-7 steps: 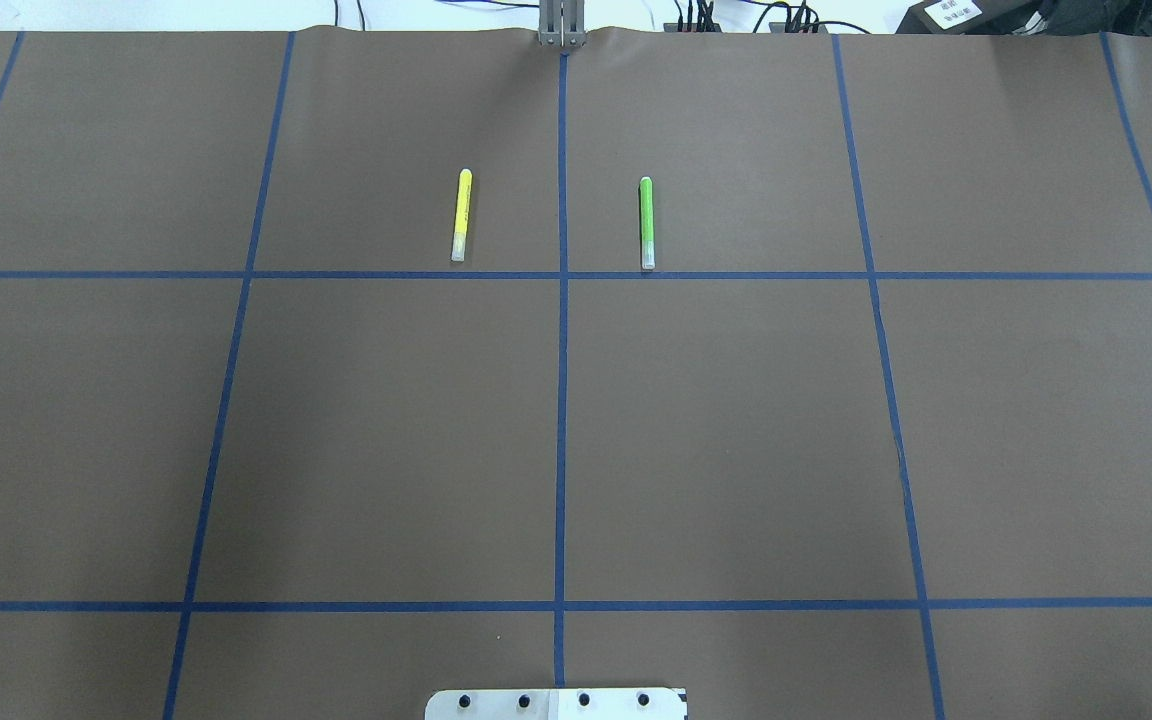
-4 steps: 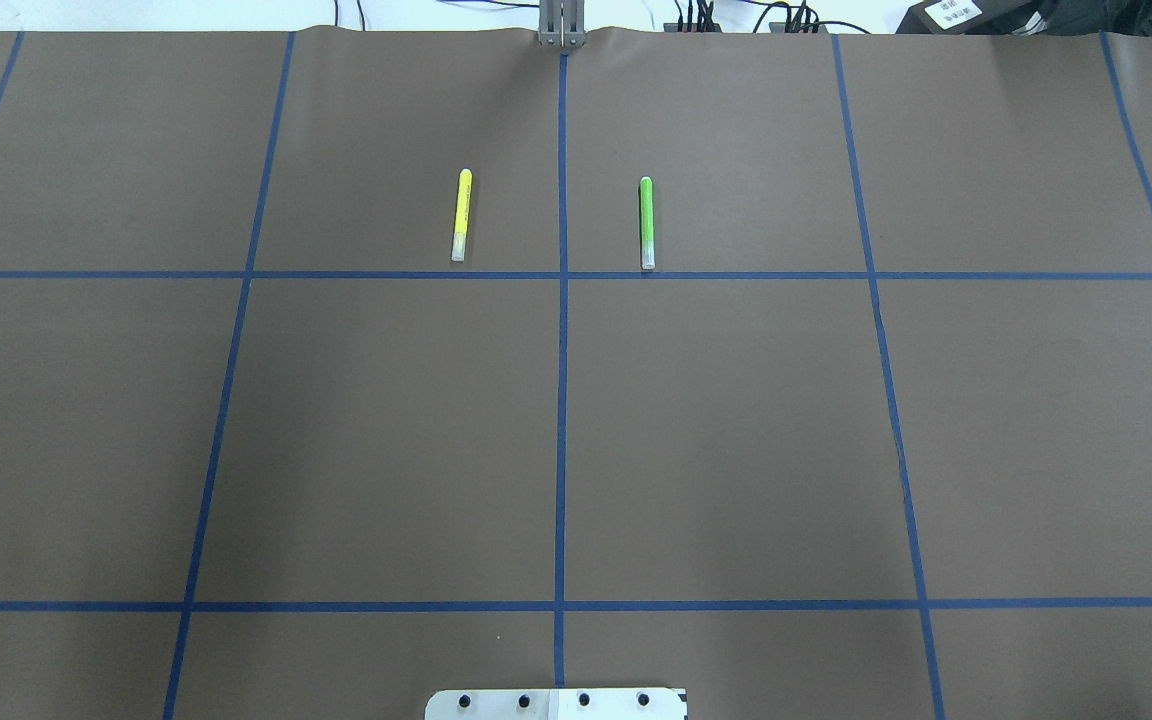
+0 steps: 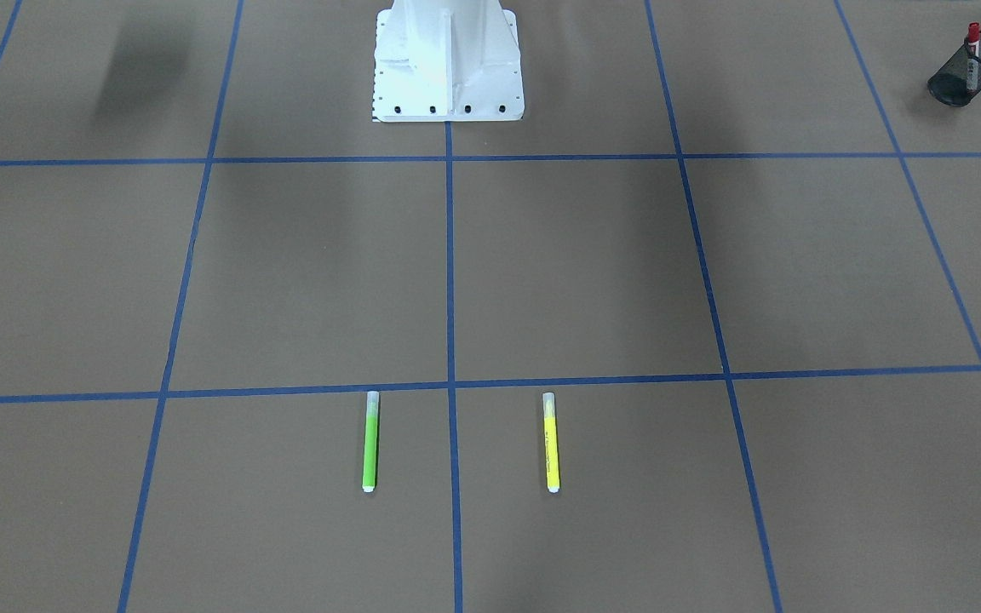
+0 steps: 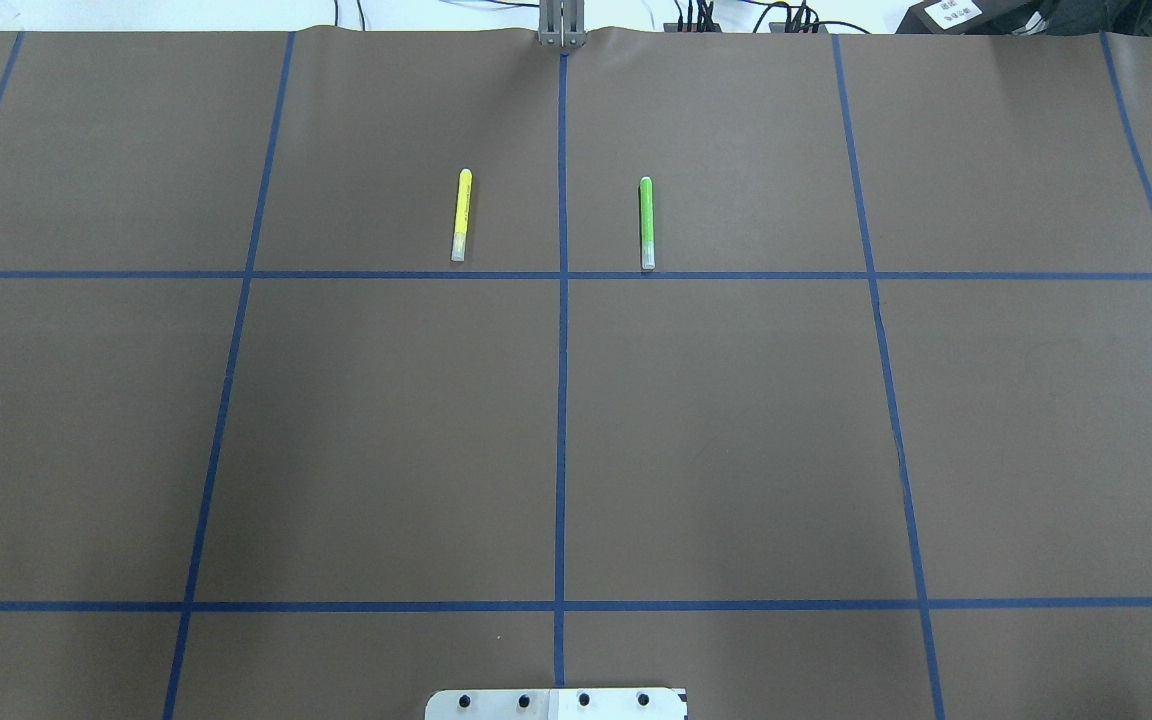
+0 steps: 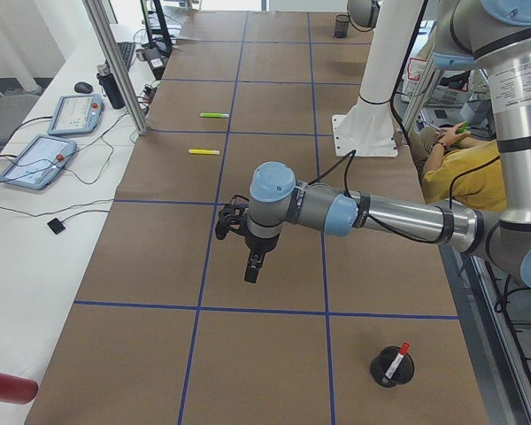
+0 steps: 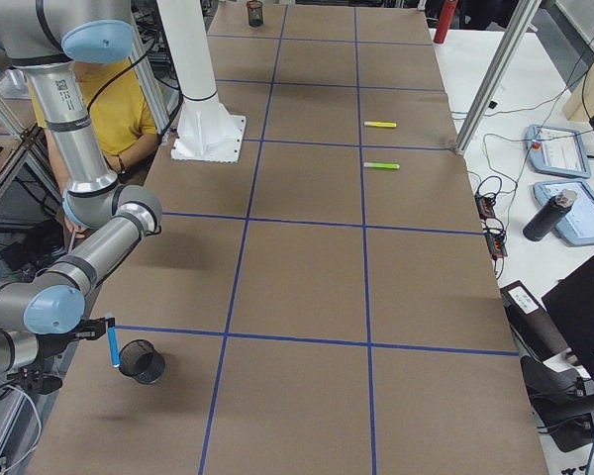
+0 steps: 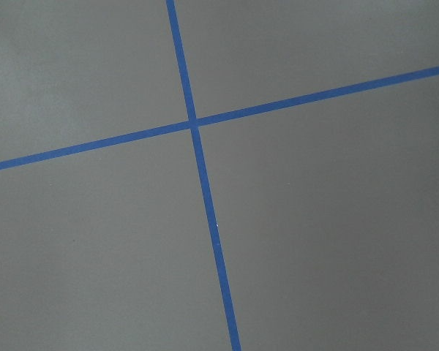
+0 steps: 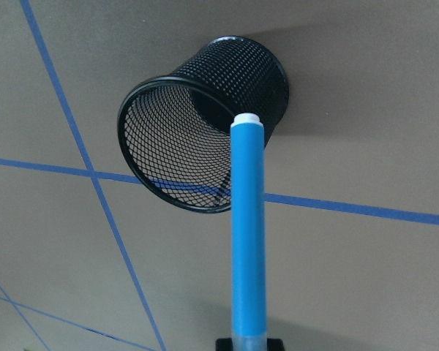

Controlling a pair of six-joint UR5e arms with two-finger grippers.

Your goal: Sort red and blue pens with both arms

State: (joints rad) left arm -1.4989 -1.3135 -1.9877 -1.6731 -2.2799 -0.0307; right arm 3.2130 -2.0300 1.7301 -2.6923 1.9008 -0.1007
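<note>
The blue pen [image 8: 247,234] is a slim sky-blue barrel with a white tip. It is held upright, tip down, at the rim of a black mesh cup [image 8: 205,146] near the table's robot-side edge at the robot's right end. The red pen [image 3: 973,47], white-barrelled with a red cap, stands in a second mesh cup [image 3: 967,77] near the robot-side corner at the robot's left end.

The overhead view shows neither pen and no end effector, only a yellow marker [image 4: 460,215] and a green marker [image 4: 646,222] lying near the far edge. The front-facing view adds the red pen.

The right end effector [image 8: 249,344] is clenched on the blue pen's upper end. The left end effector [image 5: 252,266] hangs above the table toward the left end. It shows only in the side view, and it is released.
</note>
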